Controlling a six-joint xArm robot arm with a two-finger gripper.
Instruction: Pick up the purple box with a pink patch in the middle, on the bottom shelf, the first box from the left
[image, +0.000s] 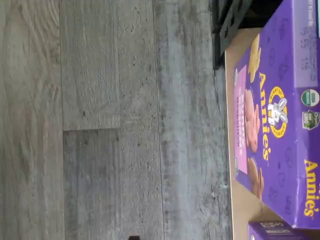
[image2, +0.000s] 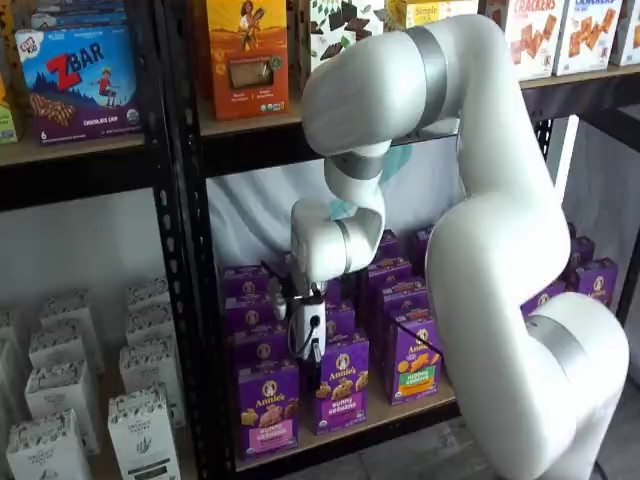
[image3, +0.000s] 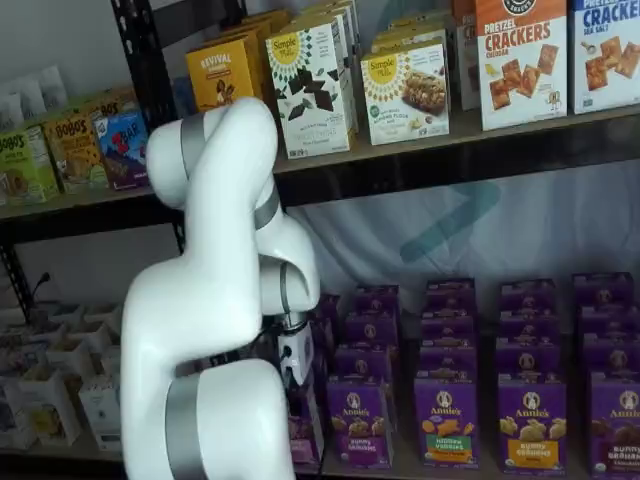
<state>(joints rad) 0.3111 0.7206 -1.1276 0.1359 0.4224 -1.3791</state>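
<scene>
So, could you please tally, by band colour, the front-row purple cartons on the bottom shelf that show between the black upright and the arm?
Pink band carton: 1
Green band carton: 1
All-purple carton: 1
Total: 3, counting only what the arm leaves in sight of that row.

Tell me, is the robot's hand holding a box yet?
Not that the pictures show. The gripper is down beside the purple box, whose top looks free, but its fingers are too unclear to say if they're open.
</scene>
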